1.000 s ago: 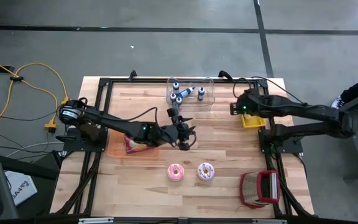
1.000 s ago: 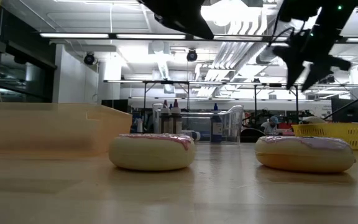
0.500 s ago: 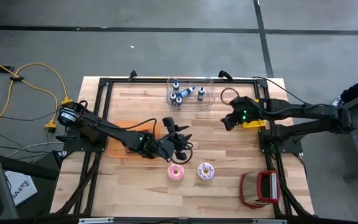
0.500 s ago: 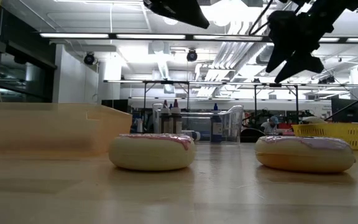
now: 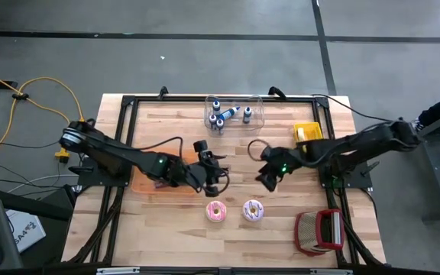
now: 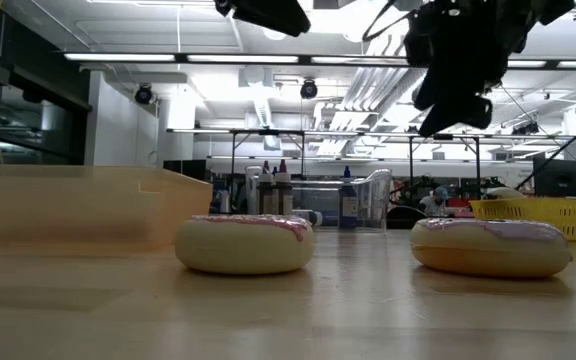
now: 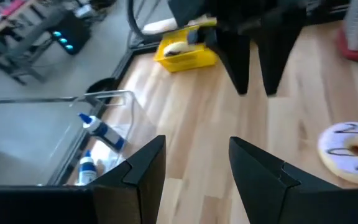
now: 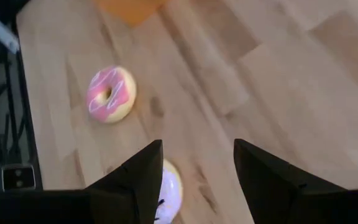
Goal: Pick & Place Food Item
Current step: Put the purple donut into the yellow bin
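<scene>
On the wooden table [image 5: 166,126], near its front edge, lie two doughnuts just beside each other: the pink-iced doughnut [image 5: 216,211] and the purple-iced doughnut [image 5: 252,210], neither touched by an arm. Above and behind the purple one hangs the right gripper [image 5: 266,181], tilted downward, its fingers [image 8: 143,176] spread with nothing between them. Behind the pink one hovers the left gripper [image 5: 218,181], likewise spread and empty. Next to the left arm lies an orange tray [image 5: 145,182]. Farther back stand a clear bin [image 5: 254,114] holding small bottles [image 5: 218,116] and a yellow basket [image 5: 306,134]. A red-framed, box-like item sits at the front right corner.
</scene>
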Controlling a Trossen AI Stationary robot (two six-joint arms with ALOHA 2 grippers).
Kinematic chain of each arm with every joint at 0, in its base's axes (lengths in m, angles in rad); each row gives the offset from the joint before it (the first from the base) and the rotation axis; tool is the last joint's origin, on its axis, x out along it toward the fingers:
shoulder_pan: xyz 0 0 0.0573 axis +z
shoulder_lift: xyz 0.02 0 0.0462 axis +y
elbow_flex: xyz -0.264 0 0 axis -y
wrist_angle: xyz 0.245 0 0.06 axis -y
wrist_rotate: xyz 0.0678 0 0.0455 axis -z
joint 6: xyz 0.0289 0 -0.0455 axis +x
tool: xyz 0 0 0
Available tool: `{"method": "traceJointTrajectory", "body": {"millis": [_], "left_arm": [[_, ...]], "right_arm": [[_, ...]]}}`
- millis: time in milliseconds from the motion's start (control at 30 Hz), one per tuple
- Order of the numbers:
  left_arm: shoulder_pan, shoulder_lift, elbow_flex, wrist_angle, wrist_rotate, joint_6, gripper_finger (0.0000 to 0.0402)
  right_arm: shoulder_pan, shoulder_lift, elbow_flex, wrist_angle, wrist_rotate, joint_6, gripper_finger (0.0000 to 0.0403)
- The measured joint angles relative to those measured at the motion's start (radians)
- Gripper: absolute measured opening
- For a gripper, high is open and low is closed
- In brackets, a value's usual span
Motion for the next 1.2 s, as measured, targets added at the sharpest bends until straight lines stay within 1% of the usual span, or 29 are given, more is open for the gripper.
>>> {"method": "traceJointTrajectory", "body": {"millis": [67,233,400,500,633,700,800,967,1100,1200], "left_arm": [[0.004,-0.013,0.0,-0.016,0.036,0.0,0.0168],[0.027,-0.037,0.0,-0.096,0.084,-0.026,0.0168],[0.058,-0.047,0.0,-0.146,0.153,-0.072,0.0168],[0.074,-0.047,0.0,-0.162,0.211,-0.073,0.0168],[0.097,-0.047,0.0,-0.171,0.337,-0.072,0.0168],[0.103,-0.047,0.0,-0.175,0.371,-0.075,0.0168],[0.105,-0.047,0.0,-0.182,0.386,-0.075,0.0168],[0.105,-0.047,0.0,-0.188,0.388,-0.075,0.0168],[0.105,-0.047,0.0,-0.192,0.388,-0.076,0.0168],[0.105,-0.047,0.0,-0.204,0.389,-0.085,0.0168]], "right_arm": [[0.018,0.046,0.0,0.036,-0.021,-0.013,0.0184],[0.061,0.139,0.0,0.102,-0.086,-0.032,0.0184],[0.11,0.153,0.012,0.102,-0.093,-0.066,0.0184],[0.149,0.153,0.033,0.105,-0.067,-0.157,0.0184],[0.218,0.152,0.055,0.119,-0.011,-0.32,0.0184],[0.242,0.152,0.055,0.129,0.031,-0.356,0.0184],[0.257,0.152,0.055,0.124,0.088,-0.359,0.0184],[0.253,0.18,0.055,0.13,0.113,-0.349,0.0184],[0.242,0.232,0.062,0.128,0.112,-0.334,0.0184],[0.234,0.281,0.087,0.101,0.087,-0.329,0.0184]]}}
